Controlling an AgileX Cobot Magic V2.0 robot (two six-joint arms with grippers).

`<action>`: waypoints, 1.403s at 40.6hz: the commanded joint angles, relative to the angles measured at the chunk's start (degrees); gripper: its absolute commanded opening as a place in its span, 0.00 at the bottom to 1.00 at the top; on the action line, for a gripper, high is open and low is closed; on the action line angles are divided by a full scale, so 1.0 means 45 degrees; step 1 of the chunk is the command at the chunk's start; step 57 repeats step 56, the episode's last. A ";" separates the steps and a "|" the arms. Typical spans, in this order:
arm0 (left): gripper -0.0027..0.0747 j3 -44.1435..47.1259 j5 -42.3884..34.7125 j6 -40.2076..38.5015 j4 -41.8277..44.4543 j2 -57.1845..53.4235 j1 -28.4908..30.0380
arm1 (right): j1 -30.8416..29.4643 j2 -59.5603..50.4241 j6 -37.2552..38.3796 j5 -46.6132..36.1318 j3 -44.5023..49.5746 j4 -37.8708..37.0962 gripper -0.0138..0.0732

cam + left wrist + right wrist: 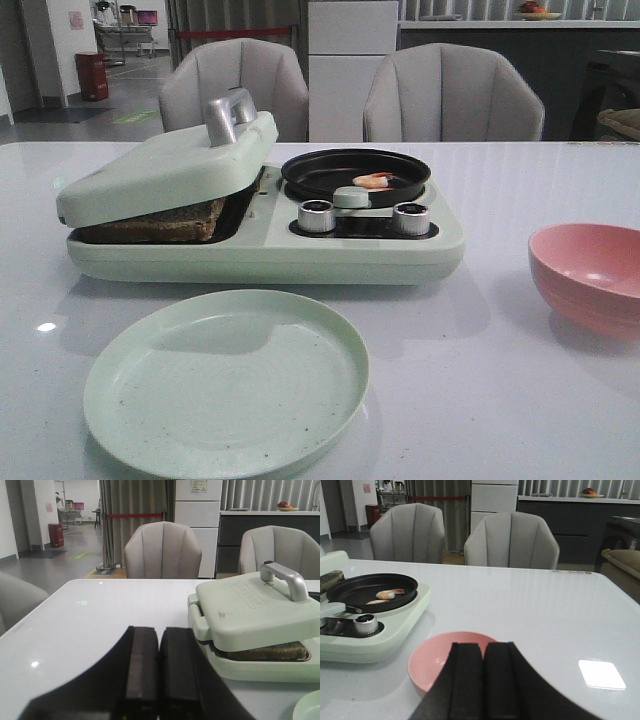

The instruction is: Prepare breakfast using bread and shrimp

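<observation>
The bread (160, 222) lies in the left bay of the pale green breakfast maker (300, 255), its brown crust showing under the part-lowered lid (170, 165); it also shows in the left wrist view (265, 652). The shrimp (375, 181) lies in the small black pan (355, 170) on the maker's right side, also in the right wrist view (390, 594). My left gripper (159, 645) is shut and empty, left of the maker. My right gripper (482, 652) is shut and empty, over the near side of the pink bowl (437, 657). Neither gripper shows in the front view.
A pale green plate (225, 380) sits in front of the maker. The pink bowl (588, 275) stands at the right. The lid has a silver handle (230, 112). Two silver knobs (316, 215) sit below the pan. Two grey chairs (450, 95) stand behind the table.
</observation>
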 commanded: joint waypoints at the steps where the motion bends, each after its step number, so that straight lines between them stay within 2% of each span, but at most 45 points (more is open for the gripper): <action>1: 0.16 0.0398 -0.1198 -0.0104 -0.0097 -0.0230 -0.0100 | -0.0137 -0.0274 -0.0124 -0.1227 -0.0225 0.0048 0.20; 17: 0.16 0.0398 -0.1198 -0.0104 -0.0097 -0.0230 -0.0100 | -0.0540 -0.0274 -0.0124 -0.1280 -0.0225 0.0254 0.20; 57: 0.16 0.0398 -0.1198 -0.0104 -0.0097 -0.0230 -0.0100 | -0.0535 -0.0274 -0.0111 -0.1220 -0.0225 0.0254 0.20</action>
